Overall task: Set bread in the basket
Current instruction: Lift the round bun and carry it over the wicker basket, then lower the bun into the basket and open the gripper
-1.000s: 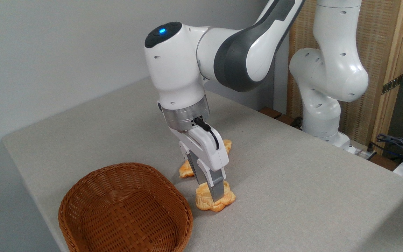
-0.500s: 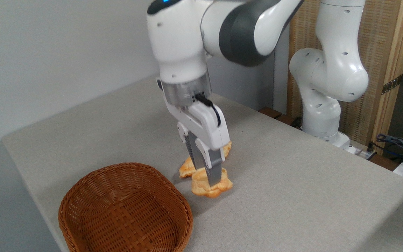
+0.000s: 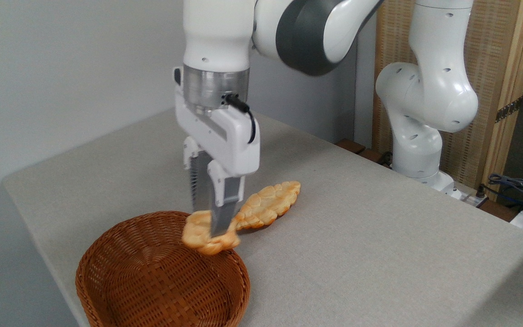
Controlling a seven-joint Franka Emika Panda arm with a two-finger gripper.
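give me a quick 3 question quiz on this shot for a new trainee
1. True or false: the bun rests on the table.
2. Where does the tool carry the bun? A) above the near right rim of the basket B) beside the arm's base C) off the table edge
3. Which item lies on the table just right of the tool?

Key:
1. False. It is lifted, clamped between the tool's fingers.
2. A
3. The long braided bread, which the tool does not touch.
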